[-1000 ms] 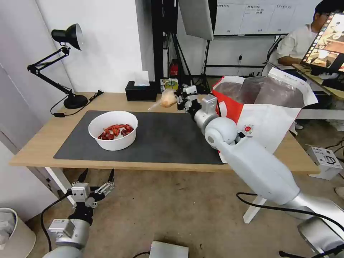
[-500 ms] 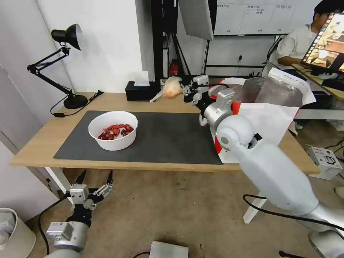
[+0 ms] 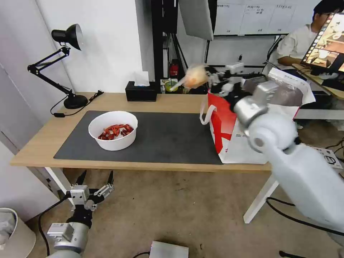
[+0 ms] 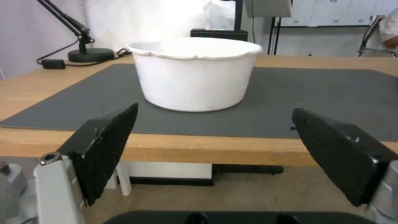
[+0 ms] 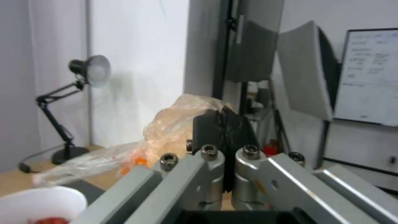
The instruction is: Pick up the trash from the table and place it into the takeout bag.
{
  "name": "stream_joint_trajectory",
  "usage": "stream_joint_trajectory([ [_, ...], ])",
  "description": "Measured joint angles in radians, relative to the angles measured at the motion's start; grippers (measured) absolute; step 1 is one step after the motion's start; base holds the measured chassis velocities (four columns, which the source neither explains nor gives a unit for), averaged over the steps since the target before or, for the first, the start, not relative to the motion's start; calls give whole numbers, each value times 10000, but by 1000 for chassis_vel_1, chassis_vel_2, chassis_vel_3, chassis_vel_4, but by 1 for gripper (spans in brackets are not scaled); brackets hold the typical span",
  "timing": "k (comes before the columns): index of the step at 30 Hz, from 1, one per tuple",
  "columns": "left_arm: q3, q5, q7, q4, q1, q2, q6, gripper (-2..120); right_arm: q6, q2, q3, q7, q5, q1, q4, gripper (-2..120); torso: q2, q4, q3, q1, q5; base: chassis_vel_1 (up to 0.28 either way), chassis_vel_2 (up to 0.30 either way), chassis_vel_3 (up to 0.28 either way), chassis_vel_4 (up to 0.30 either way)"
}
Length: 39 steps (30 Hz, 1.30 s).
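Right hand (image 3: 209, 78) grips wrapped lump (image 3: 194, 76) beside takeout bag (image 3: 233, 136).

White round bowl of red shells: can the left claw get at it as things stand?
Probably yes. The left claw hangs open just off the light-wood table's front edge, facing the white round bowl. Nothing stands between them on the dark grey mat.

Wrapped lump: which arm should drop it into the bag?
Right. The right gripper is shut on the lump, raised beside the bag rim. The left gripper hangs open in front of the table edge.
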Motion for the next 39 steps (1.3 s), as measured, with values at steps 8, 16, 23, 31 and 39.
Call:
stream_joint_trajectory([
  [8, 125, 49, 1, -81, -28, 41, 0, 100, -85, -978, 1576, -34, 612, -1162, 633, 0, -1, 0, 0, 0, -1, 0, 0, 0, 0],
  [16, 366, 184, 2, -113, -61, 12, -10, 100, -82, -1610, 2918, -80, 1011, -1904, 538, 0, -1, 0, 0, 0, -1, 0, 0, 0, 0],
  [23, 472, 217, 4, -133, -117, 70, -13, 100, -64, -1765, 3371, -119, 1015, -2159, -5, 0, -1, 0, 0, 1, -1, 0, 0, 0, 0],
  [31, 432, 64, 5, -117, -180, 272, -29, 100, -54, -1617, 3326, -243, 692, -2171, -882, 0, -1, 1, 1, 1, -1, 0, 0, 0, 0],
  [39, 459, -113, 4, 1, -337, 484, -30, 100, -55, -1429, 3127, -229, 436, -2177, -1238, 0, -1, 1, 1, 1, -4, 0, 0, 0, 0],
])
